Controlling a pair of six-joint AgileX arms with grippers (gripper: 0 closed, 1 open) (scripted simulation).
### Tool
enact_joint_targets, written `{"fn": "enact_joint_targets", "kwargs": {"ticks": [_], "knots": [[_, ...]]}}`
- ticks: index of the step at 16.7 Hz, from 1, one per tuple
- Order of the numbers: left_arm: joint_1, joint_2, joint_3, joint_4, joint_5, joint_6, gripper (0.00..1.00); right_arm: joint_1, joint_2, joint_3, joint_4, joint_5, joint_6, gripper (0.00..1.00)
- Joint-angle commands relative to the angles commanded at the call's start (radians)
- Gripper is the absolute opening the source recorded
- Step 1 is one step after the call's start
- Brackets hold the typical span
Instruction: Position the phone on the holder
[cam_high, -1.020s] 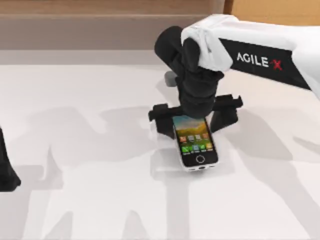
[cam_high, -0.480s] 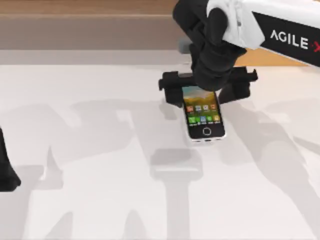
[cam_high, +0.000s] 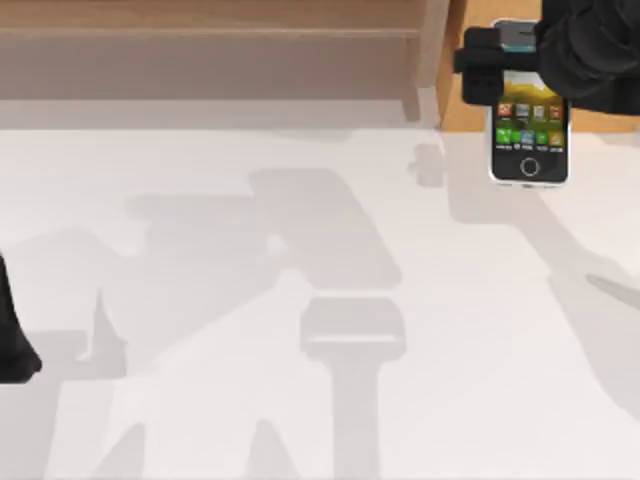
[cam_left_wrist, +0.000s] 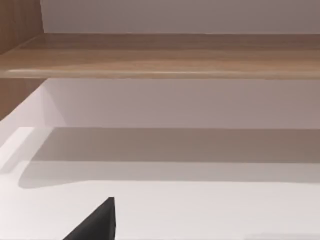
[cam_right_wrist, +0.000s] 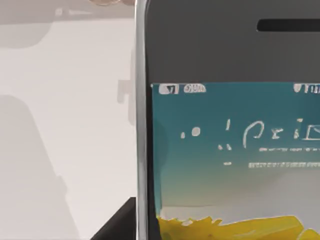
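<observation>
silver-rimmed phone (cam_high: 529, 130) face-up, long axis front-back, in right end effector (cam_high: 545, 62)

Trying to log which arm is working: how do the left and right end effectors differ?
The right end effector grips the phone; the left end effector sits parked. The right is at the table's far right corner, the left at the near left edge. Both are black.

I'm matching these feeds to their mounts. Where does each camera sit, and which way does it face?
Top view: above the white table, looking down; right gripper holds the black-faced, silver-rimmed phone; left arm at the left edge.
Left wrist view: low, facing along the table toward a wooden ledge; black gripper tip.
Right wrist view: close against the phone's screen.
Top and right wrist views share the phone.
</observation>
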Motion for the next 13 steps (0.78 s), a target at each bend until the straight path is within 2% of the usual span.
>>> {"fn": "enact_joint_targets", "kwargs": {"ticks": [7, 13], "knots": [[0.0, 0.0, 0.0, 0.0, 0.0, 0.0, 1.0, -0.167, -0.375, -0.361, 0.244, 0.123, -0.069, 0.0], [0.0, 0.0, 0.0, 0.0, 0.0, 0.0, 1.0, -0.254, -0.666, -0.69, 0.447, 0.238, -0.119, 0.0]]}}
